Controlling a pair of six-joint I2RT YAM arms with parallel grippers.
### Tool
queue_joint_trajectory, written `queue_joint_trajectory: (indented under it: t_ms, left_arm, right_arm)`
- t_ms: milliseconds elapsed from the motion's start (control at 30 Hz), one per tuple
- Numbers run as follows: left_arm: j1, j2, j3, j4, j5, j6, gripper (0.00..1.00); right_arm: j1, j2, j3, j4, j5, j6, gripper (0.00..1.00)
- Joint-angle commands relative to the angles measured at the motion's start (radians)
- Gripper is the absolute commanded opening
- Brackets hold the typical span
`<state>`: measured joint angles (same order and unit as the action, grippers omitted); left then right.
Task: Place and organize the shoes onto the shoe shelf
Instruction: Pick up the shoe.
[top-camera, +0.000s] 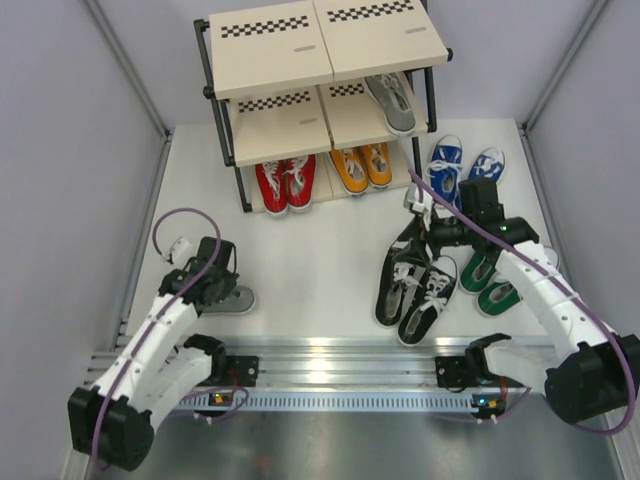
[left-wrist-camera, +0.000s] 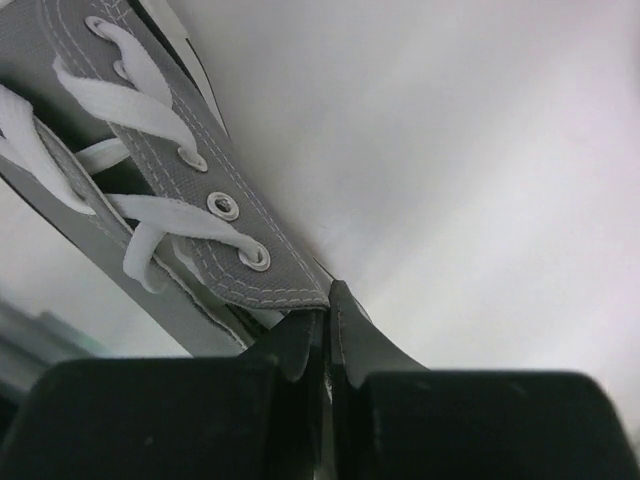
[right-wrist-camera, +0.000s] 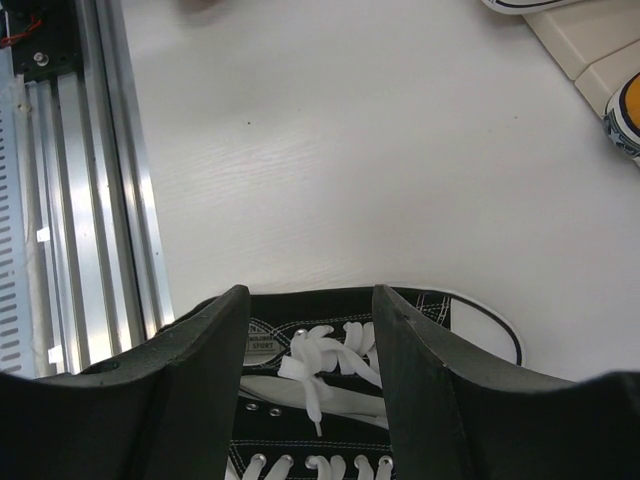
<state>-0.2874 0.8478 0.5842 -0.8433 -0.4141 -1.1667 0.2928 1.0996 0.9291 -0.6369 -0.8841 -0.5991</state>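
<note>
- Our left tool (top-camera: 218, 278), in the lower left, is pinched together on the edge of a grey shoe (top-camera: 241, 299) that lies on the desk (top-camera: 320, 250).
- Our right tool (top-camera: 427, 222), on the right, has its fingers apart over a black shoe (right-wrist-camera: 330, 400), one on each side of the laces.
- The shoe shelf (top-camera: 270, 45) is at the top.
- It holds the red pair (top-camera: 285, 185), the orange pair (top-camera: 362, 166) and a second grey shoe (top-camera: 392, 103).
- The blue pair (top-camera: 462, 162) and the green pair (top-camera: 490, 282) sit on the desk at the right.

White tabletop (top-camera: 320, 250) runs under and between left gripper (top-camera: 235, 295) and right gripper (top-camera: 425, 228). Pale grey walls (top-camera: 60, 120) stand outboard of each and ahead, with metal corner posts (top-camera: 125, 65) (slanted in view). Back behind both grippers, a ribbed aluminium rail (top-camera: 330, 355) catches glare.
</note>
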Motion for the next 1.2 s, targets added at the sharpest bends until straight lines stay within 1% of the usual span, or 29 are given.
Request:
queue_joint_trajectory:
  t_ms: [0,33,67,100,133,167,233,267,333,367,467,500,567,600,633,667,700,767,800,833,900,1033,1067,1133,1167]
  left_arm:
    - [0.001,-0.182,0.013,0.219,0.191,0.283,0.00]
    - [0.001,-0.220,0.006,0.237,0.295,0.311,0.00]
    - [-0.001,-0.286,0.002,0.281,0.352,0.361,0.00]
    - [-0.001,-0.309,-0.001,0.292,0.400,0.380,0.00]
    - [-0.002,-0.332,-0.003,0.303,0.532,0.397,0.00]
    - [-0.002,-0.369,-0.018,0.350,0.598,0.436,0.00]
    - [-0.004,-0.420,-0.037,0.398,0.717,0.446,0.00]
    - [-0.004,-0.437,-0.064,0.433,0.854,0.453,0.00]
    - [-0.004,-0.476,-0.078,0.506,0.938,0.444,0.00]
    - [-0.004,-0.489,-0.080,0.521,1.010,0.452,0.00]
    - [-0.006,-0.532,-0.066,0.544,1.090,0.461,0.00]
    - [-0.006,-0.541,-0.058,0.561,1.106,0.460,0.00]
    - [-0.006,-0.559,-0.055,0.575,1.124,0.443,0.00]
    - [-0.004,-0.562,-0.057,0.585,1.150,0.435,0.00]
    - [-0.006,-0.563,-0.060,0.608,1.156,0.415,0.00]
    - [-0.006,-0.563,-0.064,0.624,1.169,0.408,0.00]
    - [-0.006,-0.559,-0.067,0.638,1.184,0.401,0.00]
    - [-0.006,-0.547,-0.069,0.662,1.181,0.391,0.00]
    - [-0.006,-0.543,-0.067,0.673,1.184,0.389,0.00]
    - [-0.006,-0.529,-0.069,0.684,1.187,0.381,0.00]
    - [-0.009,-0.507,-0.064,0.711,1.195,0.377,0.00]
    - [-0.041,-0.423,-0.043,0.759,1.181,0.383,0.00]
    - [-0.056,-0.405,-0.032,0.779,1.146,0.387,0.00]
    - [-0.140,-0.344,-0.017,0.796,1.094,0.415,0.00]
    - [-0.180,-0.320,-0.009,0.805,1.009,0.429,0.00]
  right_arm:
    - [-0.011,-0.014,-0.001,0.016,-0.026,-0.022,0.53]
    - [-0.012,-0.014,-0.001,0.014,-0.027,-0.024,0.53]
    - [-0.012,-0.014,-0.003,0.014,-0.032,-0.025,0.53]
    - [-0.012,-0.011,-0.003,0.013,-0.036,-0.027,0.53]
    - [-0.012,-0.007,-0.003,0.011,-0.047,-0.028,0.53]
    - [-0.012,-0.007,-0.003,0.013,-0.055,-0.025,0.53]
    - [-0.012,0.002,-0.001,0.014,-0.079,-0.019,0.53]
    - [-0.012,0.005,0.000,0.037,-0.087,0.025,0.53]
    - [-0.012,0.031,0.016,0.042,-0.133,0.054,0.53]
    - [-0.011,0.043,0.023,0.055,-0.148,0.099,0.53]
    - [0.000,0.112,0.077,0.056,-0.164,0.195,0.54]
    - [0.009,0.130,0.092,0.052,-0.168,0.220,0.58]
    - [0.022,0.186,0.154,0.031,-0.171,0.278,0.61]
    - [0.049,0.197,0.171,0.043,-0.138,0.309,0.65]
    - [0.069,0.210,0.197,0.066,-0.103,0.405,0.66]
    - [0.094,0.215,0.203,0.092,-0.067,0.451,0.67]
    - [0.151,0.215,0.206,0.156,0.018,0.500,0.70]
    - [0.212,0.221,0.203,0.219,0.091,0.670,0.73]
    - [0.256,0.224,0.198,0.245,0.150,0.715,0.75]
    - [0.273,0.230,0.195,0.282,0.196,0.799,0.76]
    - [0.305,0.246,0.198,0.295,0.259,0.852,0.79]
    - [0.310,0.310,0.209,0.319,0.243,0.959,0.86]
    - [0.312,0.315,0.209,0.339,0.232,0.973,0.86]
    - [0.318,0.322,0.201,0.371,0.206,1.024,0.89]
    - [0.321,0.322,0.197,0.388,0.198,1.036,0.89]
